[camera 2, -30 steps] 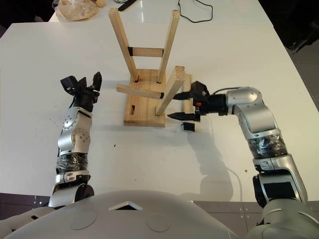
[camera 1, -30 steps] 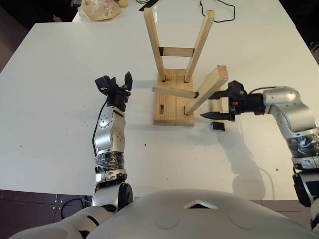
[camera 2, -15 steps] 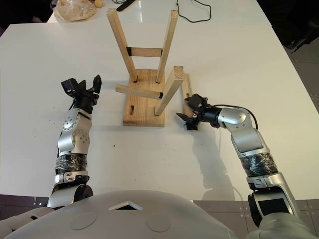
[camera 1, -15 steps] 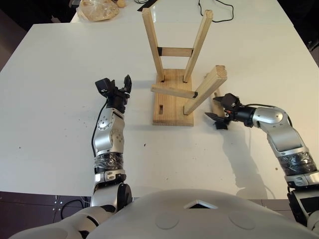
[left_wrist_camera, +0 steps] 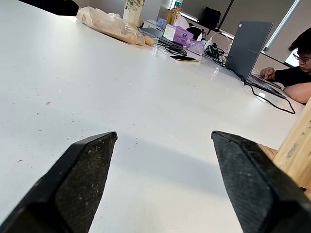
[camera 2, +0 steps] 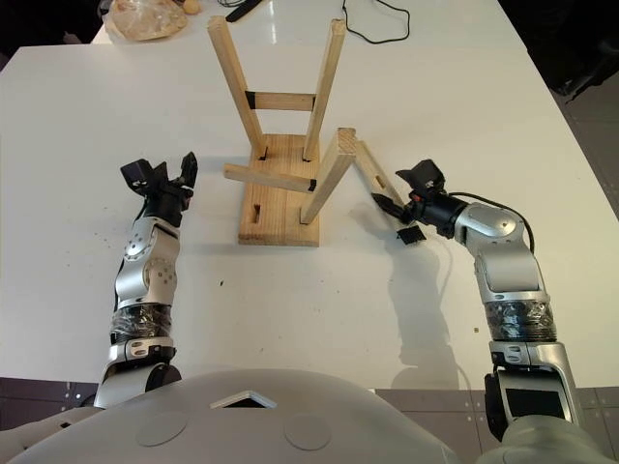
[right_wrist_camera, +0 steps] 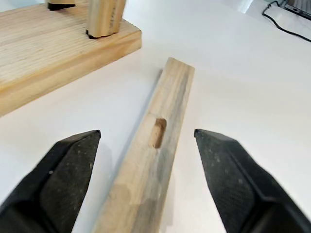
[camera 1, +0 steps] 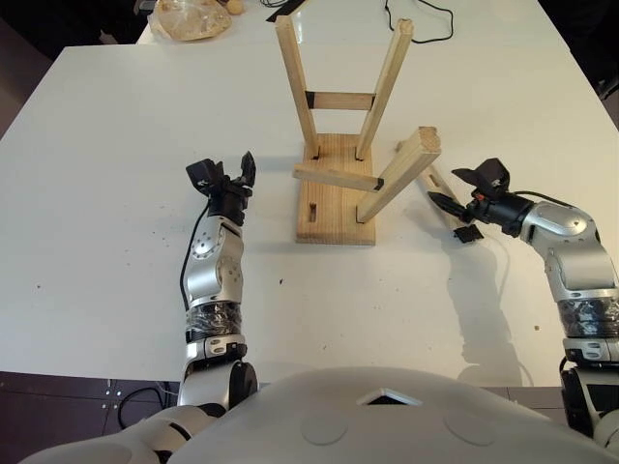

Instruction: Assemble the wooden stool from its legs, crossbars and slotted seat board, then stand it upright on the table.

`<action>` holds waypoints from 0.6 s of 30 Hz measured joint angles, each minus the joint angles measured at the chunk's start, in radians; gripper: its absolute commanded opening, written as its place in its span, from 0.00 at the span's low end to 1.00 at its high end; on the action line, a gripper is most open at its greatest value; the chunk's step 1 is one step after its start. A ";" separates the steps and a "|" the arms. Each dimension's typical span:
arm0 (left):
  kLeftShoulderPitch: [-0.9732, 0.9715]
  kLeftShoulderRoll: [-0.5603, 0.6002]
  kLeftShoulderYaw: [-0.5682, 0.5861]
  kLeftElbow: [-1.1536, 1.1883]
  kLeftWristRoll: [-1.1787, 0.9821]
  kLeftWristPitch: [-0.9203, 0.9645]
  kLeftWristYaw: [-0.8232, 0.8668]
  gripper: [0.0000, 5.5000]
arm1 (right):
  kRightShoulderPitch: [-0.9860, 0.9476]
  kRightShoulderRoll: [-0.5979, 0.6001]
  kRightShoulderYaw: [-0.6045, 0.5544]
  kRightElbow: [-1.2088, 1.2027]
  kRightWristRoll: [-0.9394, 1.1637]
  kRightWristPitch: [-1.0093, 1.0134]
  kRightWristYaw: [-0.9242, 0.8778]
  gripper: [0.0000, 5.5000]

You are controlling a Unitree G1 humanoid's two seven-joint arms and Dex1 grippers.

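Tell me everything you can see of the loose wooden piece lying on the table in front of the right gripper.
The loose wooden piece is a pale, square-edged bar with visible grain and one oval hole in its upper face. It lies flat on the white table, beside the seat board but apart from it. The right gripper is open around it, one finger on each side, with gaps showing.

Right gripper (camera 1: 444,185) has swung out to the right, clear of the stool, jaws now straddling the loose leg (right_wrist_camera: 146,170). The small black piece (camera 1: 467,234) has shifted right too.
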 measured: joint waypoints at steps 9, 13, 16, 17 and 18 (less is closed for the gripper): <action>0.015 0.000 0.012 0.001 0.003 -0.010 0.020 0.66 | 0.027 0.010 0.007 -0.033 0.004 0.152 -0.049 0.60; 0.016 0.000 0.009 0.001 0.009 -0.023 0.022 0.66 | 0.026 0.023 0.012 -0.046 0.003 0.159 -0.076 0.51; 0.016 -0.002 0.009 0.001 0.009 -0.025 0.027 0.66 | 0.030 0.022 0.024 -0.051 -0.002 0.157 -0.080 0.43; 0.016 -0.002 0.010 0.001 0.009 -0.026 0.030 0.66 | 0.031 0.022 0.031 -0.050 -0.005 0.149 -0.080 0.40; 0.016 -0.001 0.014 0.001 0.009 -0.026 0.035 0.66 | 0.030 0.022 0.036 -0.048 -0.009 0.140 -0.083 0.38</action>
